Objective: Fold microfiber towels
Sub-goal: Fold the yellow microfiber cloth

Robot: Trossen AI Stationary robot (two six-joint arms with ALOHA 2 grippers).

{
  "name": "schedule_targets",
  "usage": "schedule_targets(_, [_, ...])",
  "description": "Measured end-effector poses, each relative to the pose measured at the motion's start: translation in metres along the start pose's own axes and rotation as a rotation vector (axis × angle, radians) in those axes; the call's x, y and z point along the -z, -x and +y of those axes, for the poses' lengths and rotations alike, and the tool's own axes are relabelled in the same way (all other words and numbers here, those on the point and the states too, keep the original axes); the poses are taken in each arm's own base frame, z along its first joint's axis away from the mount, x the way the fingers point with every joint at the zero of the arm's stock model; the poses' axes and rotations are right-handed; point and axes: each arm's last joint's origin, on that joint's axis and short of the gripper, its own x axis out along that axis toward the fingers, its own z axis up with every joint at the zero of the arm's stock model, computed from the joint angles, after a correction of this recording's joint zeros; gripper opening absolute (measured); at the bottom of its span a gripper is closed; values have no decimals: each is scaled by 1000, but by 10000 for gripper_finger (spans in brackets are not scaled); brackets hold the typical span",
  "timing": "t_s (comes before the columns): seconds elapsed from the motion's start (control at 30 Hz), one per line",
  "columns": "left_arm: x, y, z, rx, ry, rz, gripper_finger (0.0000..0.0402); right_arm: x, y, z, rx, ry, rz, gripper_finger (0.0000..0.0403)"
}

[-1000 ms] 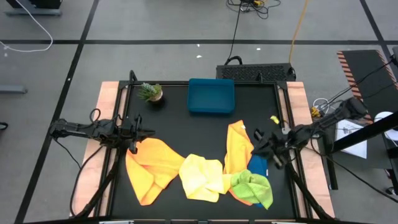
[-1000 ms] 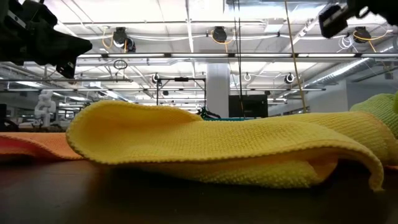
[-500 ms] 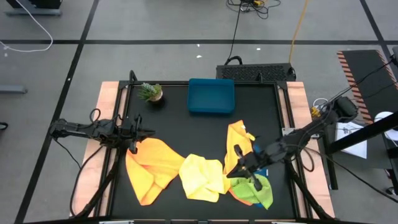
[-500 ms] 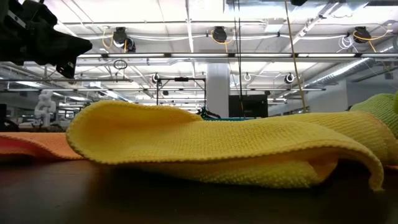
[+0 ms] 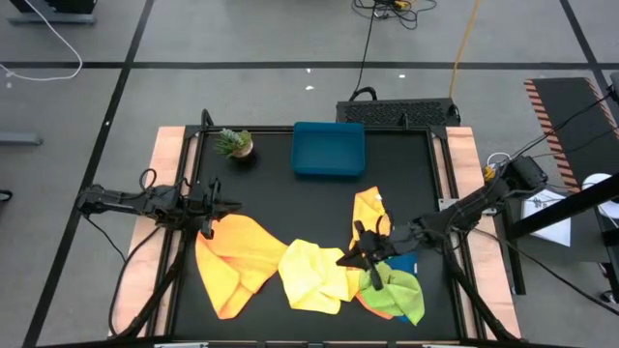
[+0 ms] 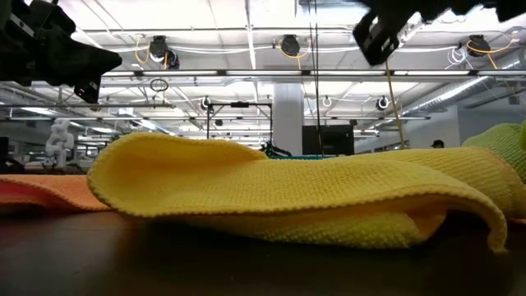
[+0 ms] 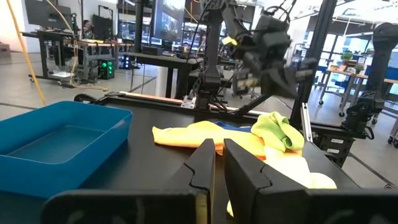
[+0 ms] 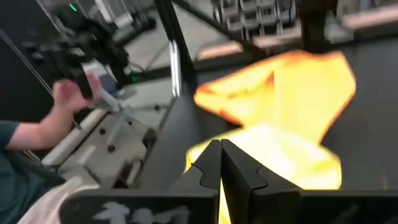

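Reaching: right gripper (image 5: pixel 366 259) hangs over the towel heap near the table's (image 5: pixel 280 193) front edge, fingers together, holding nothing.
Advice: open before descending, pinch one corner of the yellow towel (image 5: pixel 314 274) only, avoiding the lime green towel (image 5: pixel 398 293).
Waiting: left gripper (image 5: pixel 215 206) at the left edge, fingers together.

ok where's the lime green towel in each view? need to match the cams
High view: the lime green towel lies at the right end of the towel row, just past the right tool.
Low view: only a sliver of it shows at the right edge.
Left wrist view: bunched on the far towels.
Right wrist view: not in it.
Shared landmark: the yellow towel beside it.
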Motion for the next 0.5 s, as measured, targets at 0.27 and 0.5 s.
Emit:
schedule_targets(0.27, [0,0,0,0,0,0,35,27,-14,-12,77,-4,155,0])
schedule_targets(0.5, [0,0,0,0,0,0,35,41,-14,-16,115,46,276,5])
